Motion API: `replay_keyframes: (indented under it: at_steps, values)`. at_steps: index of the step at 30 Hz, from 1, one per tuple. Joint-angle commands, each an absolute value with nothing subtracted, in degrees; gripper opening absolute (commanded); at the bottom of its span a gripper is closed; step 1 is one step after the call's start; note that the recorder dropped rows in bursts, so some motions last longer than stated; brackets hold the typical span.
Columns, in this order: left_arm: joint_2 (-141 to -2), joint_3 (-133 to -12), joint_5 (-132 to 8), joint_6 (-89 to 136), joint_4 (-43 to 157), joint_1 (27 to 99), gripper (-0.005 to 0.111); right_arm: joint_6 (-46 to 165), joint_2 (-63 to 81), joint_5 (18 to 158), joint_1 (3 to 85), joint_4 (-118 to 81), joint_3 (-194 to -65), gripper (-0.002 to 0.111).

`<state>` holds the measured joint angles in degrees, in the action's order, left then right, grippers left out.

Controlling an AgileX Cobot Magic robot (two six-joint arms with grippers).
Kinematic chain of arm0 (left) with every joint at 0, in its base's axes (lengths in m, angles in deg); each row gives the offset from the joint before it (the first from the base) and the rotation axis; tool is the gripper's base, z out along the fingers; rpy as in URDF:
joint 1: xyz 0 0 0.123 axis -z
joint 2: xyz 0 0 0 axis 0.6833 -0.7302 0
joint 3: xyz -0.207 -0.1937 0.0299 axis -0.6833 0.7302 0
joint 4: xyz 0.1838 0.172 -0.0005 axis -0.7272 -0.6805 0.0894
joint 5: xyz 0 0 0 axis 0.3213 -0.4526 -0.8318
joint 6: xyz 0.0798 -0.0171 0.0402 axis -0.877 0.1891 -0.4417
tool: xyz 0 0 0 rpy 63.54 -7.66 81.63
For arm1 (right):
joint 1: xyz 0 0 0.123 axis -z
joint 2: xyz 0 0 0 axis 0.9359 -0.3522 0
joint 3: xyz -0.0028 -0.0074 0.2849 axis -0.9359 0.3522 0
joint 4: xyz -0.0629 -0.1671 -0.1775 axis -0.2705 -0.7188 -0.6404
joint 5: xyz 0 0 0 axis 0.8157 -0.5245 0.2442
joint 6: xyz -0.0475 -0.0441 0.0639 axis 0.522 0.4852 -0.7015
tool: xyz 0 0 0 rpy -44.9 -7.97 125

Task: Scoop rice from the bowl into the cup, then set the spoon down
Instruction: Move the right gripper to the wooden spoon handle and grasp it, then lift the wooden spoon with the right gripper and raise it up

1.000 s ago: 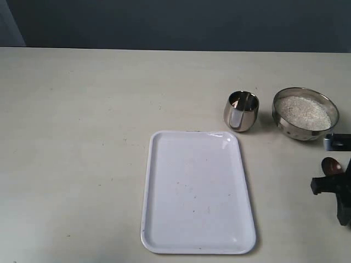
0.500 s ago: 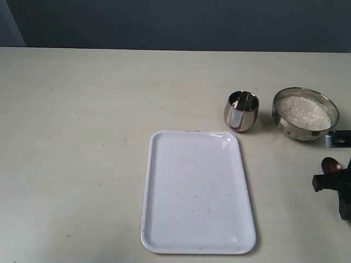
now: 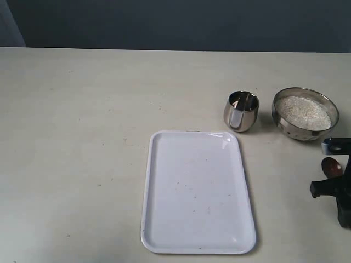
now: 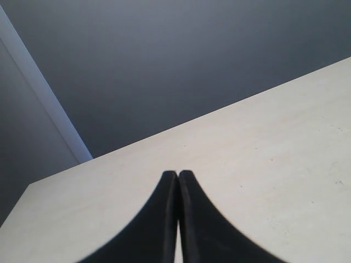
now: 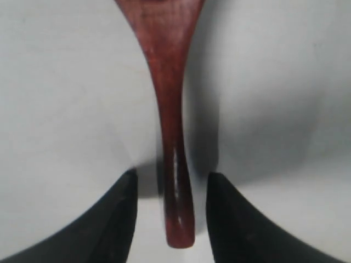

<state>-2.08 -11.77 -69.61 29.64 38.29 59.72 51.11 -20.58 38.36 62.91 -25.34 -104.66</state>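
Pale tabletop (image 3: 82,109): spoon (image 5: 171,120) handle is flanked, untouched, by spread right jaws; left jaws are pressed together.

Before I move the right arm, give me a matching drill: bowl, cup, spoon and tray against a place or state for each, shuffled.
Column one:
1. bowl
2. cup
3. spoon
4. tray

Column two:
A. white, flat, near the middle of the table
B. handle lies between the open fingers of the right gripper
C. holds the rice
D. stands beside the bowl, apart from it

Pairs: 1-C, 2-D, 3-B, 4-A.
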Motion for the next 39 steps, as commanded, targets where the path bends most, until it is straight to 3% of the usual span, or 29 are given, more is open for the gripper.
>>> replay_keyframes:
  at_steps: [1,7,13,22,29,39]
  values:
    - [-1.8,-11.9,-69.1,30.1,38.5,59.8,0.0,51.2,-20.9,39.2,63.1,-25.8,-104.6,0.04]
    - [-1.8,-11.9,-69.1,30.1,38.5,59.8,0.0,51.2,-20.9,38.8,63.1,-25.8,-104.6,0.034]
    - [-1.8,-11.9,-69.1,30.1,38.5,59.8,0.0,51.2,-20.9,38.8,63.1,-25.8,-104.6,0.0]
    - [-1.8,-11.9,-69.1,30.1,38.5,59.8,0.0,51.2,-20.3,33.9,63.1,-25.8,-106.2,-0.001]
    - [-1.8,-11.9,-69.1,30.1,38.5,59.8,0.0,51.5,-12.0,28.1,63.1,-26.7,-109.0,-0.001]
    - [-1.8,-11.9,-69.1,30.1,38.5,59.8,0.0,55.0,-5.2,17.7,63.1,-30.2,-120.9,-0.001]
